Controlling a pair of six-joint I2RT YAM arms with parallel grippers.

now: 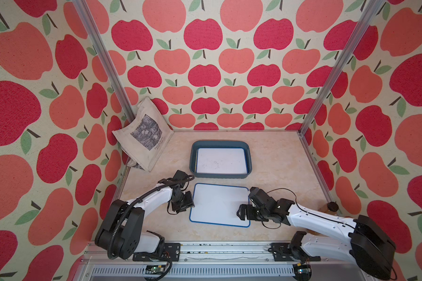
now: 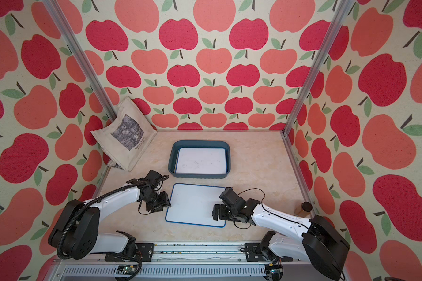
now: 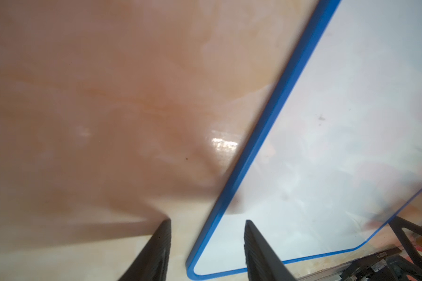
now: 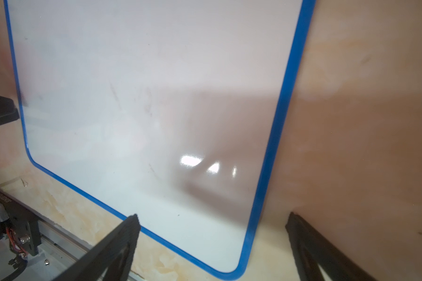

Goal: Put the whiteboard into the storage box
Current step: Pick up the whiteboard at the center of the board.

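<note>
The whiteboard (image 1: 218, 205) lies flat, long axis crosswise, perhaps slightly skewed.

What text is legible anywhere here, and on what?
"Claude Monet": on the tote bag, beside its dark print; blurred, so a likely reading.
Smaller line under it: too small to read.
Mark on the black bracket, left wrist view: blurred, unreadable.
Table whiteboard, boxed whiteboard in the storage box: faint smudges only, no text.

L hand (image 3: 207, 222) half-open, R hand (image 4: 213, 215) wide-open
</note>
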